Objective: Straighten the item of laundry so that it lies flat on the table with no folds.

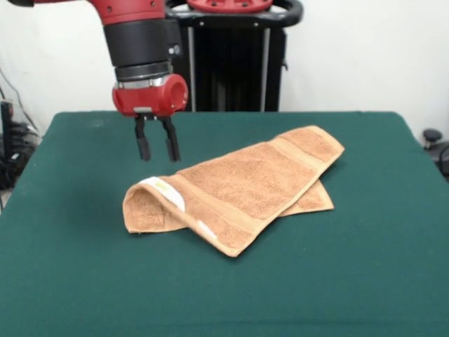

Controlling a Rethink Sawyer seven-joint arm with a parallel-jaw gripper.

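While the hand (157,147) hovers open at ten o'clock of the folded hand towel (238,186), a pinch might catch both layers.

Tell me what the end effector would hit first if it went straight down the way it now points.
The end effector points down with its fingers apart. Straight below, it would likely meet the curled-over left end of the towel, near the white label, or the green table just behind it; depth is unclear from this one view.
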